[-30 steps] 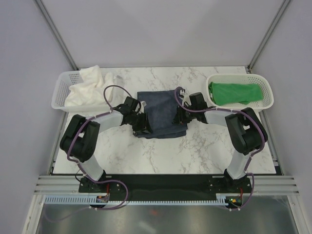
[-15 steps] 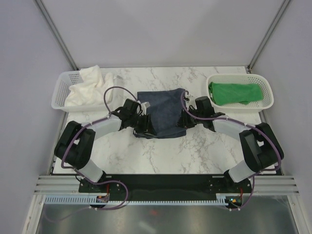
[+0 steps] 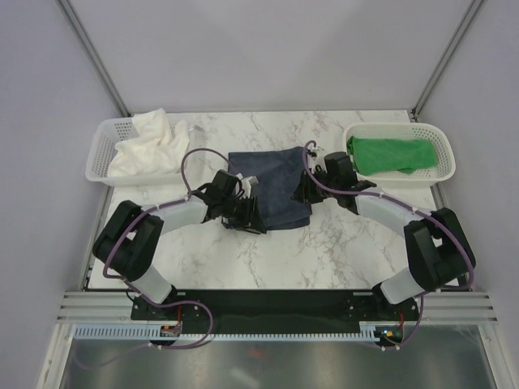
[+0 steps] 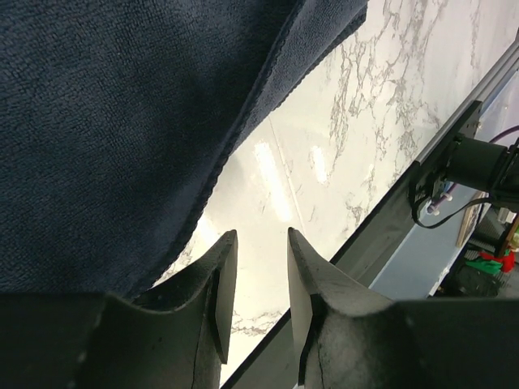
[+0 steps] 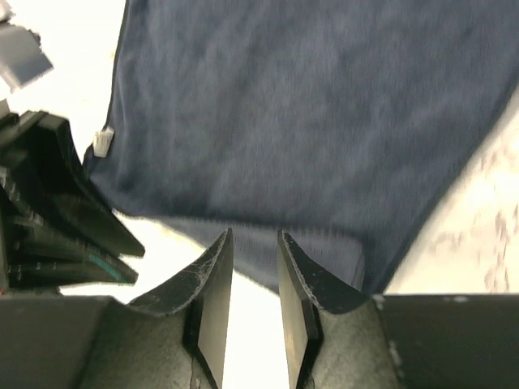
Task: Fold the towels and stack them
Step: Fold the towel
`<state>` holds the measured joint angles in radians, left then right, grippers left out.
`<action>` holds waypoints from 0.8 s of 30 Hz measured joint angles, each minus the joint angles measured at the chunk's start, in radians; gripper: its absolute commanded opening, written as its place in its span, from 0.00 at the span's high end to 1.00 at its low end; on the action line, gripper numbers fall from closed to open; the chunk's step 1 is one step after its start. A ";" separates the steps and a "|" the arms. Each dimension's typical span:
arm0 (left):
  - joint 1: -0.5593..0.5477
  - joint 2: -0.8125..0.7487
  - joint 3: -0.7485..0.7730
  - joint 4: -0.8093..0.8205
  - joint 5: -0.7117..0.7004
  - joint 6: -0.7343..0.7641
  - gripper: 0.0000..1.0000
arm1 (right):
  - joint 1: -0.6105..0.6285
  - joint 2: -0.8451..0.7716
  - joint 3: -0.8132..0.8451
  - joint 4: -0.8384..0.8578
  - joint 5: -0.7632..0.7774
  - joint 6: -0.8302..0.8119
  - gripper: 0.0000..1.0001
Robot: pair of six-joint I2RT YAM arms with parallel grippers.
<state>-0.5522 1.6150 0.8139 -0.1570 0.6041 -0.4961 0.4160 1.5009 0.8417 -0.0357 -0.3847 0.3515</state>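
The navy-blue towel (image 3: pixel 272 186) lies folded on the marble table's middle. My left gripper (image 3: pixel 247 214) is at its near left edge, open by a narrow gap and empty. In the left wrist view the gripper (image 4: pixel 261 237) has bare marble between its fingers and the towel (image 4: pixel 122 121) up and to the left. My right gripper (image 3: pixel 302 191) is at the towel's right edge, also narrowly open and empty. In the right wrist view the gripper (image 5: pixel 255 237) points at the towel's near hem (image 5: pixel 300 105). The cream-white towel (image 3: pixel 144 144) and the green towel (image 3: pixel 391 154) lie in baskets.
A white mesh basket (image 3: pixel 99 150) stands at the far left and another (image 3: pixel 444 150) at the far right. Grey walls close in the table on three sides. A black rail (image 3: pixel 276 304) with the arm bases runs along the near edge.
My left gripper has slid right along the towel's near edge. My right arm has stretched out, with its gripper now a little farther back at the towel's right edge.
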 measured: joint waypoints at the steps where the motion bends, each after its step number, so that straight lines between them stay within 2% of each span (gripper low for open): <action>1: 0.000 -0.001 0.001 0.002 -0.001 -0.001 0.62 | 0.002 0.027 0.023 0.000 -0.002 -0.006 0.65; 6: 0.002 -0.020 0.071 -0.043 -0.059 -0.010 0.60 | 0.008 0.214 0.185 -0.048 -0.039 -0.057 0.68; 10: 0.043 -0.047 0.160 -0.064 -0.117 -0.021 0.59 | 0.013 0.323 0.276 -0.100 -0.070 -0.095 0.69; 17: 0.189 -0.048 0.271 -0.106 -0.219 -0.042 0.59 | 0.016 0.349 0.277 -0.180 -0.090 -0.143 0.69; 24: 0.232 -0.049 0.279 -0.140 -0.280 -0.059 0.60 | 0.019 0.347 0.225 -0.201 -0.093 -0.166 0.69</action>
<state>-0.3199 1.5661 1.0931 -0.2966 0.3241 -0.5552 0.4351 1.8481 1.0668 -0.2371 -0.4778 0.1852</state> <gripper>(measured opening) 0.404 0.313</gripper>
